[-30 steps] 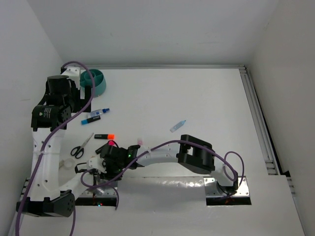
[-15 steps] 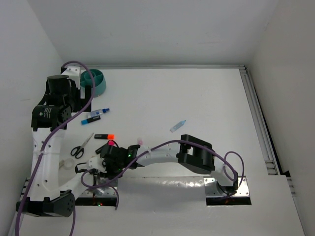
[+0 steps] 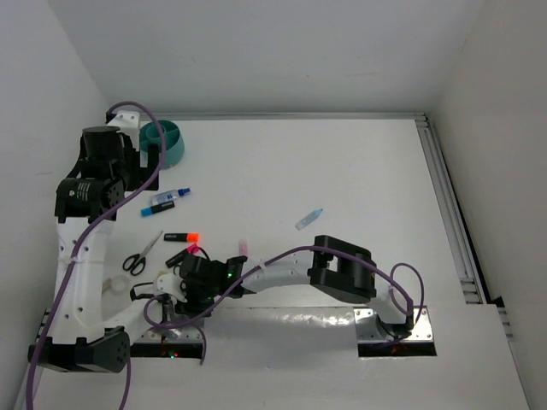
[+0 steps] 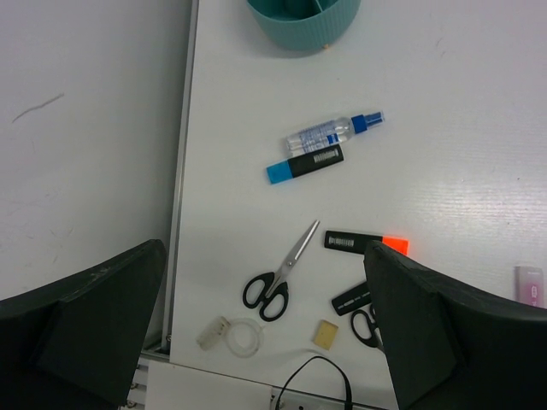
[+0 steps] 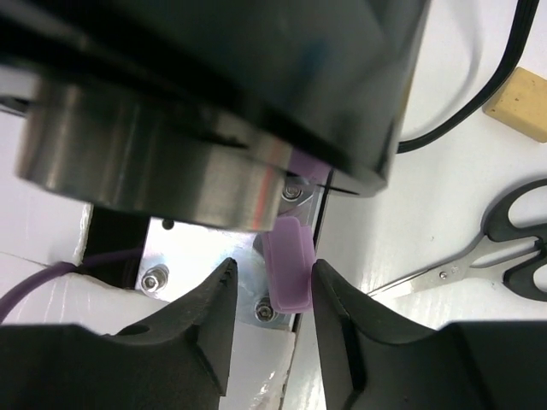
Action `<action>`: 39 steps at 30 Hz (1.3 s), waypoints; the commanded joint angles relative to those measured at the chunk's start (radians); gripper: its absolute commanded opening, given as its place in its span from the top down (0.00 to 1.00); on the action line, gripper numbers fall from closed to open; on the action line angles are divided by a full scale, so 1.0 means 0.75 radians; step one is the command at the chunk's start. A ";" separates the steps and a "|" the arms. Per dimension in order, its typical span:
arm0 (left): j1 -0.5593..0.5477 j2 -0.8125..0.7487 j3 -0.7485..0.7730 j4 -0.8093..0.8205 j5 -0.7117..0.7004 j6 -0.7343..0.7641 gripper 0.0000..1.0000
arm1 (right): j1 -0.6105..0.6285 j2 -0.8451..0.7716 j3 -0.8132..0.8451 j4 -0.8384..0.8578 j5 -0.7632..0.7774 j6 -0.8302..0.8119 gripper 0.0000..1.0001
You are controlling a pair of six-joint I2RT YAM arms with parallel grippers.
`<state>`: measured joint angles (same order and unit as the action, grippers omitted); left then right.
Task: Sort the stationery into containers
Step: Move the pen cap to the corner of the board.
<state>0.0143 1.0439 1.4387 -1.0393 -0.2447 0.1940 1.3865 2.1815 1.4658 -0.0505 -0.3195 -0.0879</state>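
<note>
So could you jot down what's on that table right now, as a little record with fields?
container: teal cup, far left of the table
left tool: open wide, high above the items, holding nothing
right tool: low at the near edge, jaws apart around a purple eraser, gap on one side
loose items: scissors, orange-and-black marker, blue-and-black marker, small bottle, tan eraser
</note>
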 commanded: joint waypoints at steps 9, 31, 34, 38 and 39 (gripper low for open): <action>0.014 0.001 0.076 0.048 -0.005 0.011 0.00 | 0.031 0.059 -0.052 -0.078 0.170 0.027 0.55; 0.014 0.009 0.019 0.134 -0.124 0.030 0.00 | 0.029 -0.041 -0.263 0.012 0.219 0.070 0.65; 0.014 0.011 0.029 0.130 -0.111 0.030 0.00 | 0.019 -0.045 -0.267 0.012 0.244 0.082 0.73; 0.014 0.013 0.041 0.128 -0.107 0.034 0.00 | 0.004 -0.055 -0.275 0.016 0.279 0.103 0.94; 0.014 0.013 0.043 0.126 -0.103 0.034 0.00 | 0.002 -0.061 -0.279 0.014 0.281 0.107 1.00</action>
<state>0.0143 1.0561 1.4445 -0.9836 -0.3222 0.2127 1.3941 2.1365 1.3052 0.1230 -0.1379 -0.0246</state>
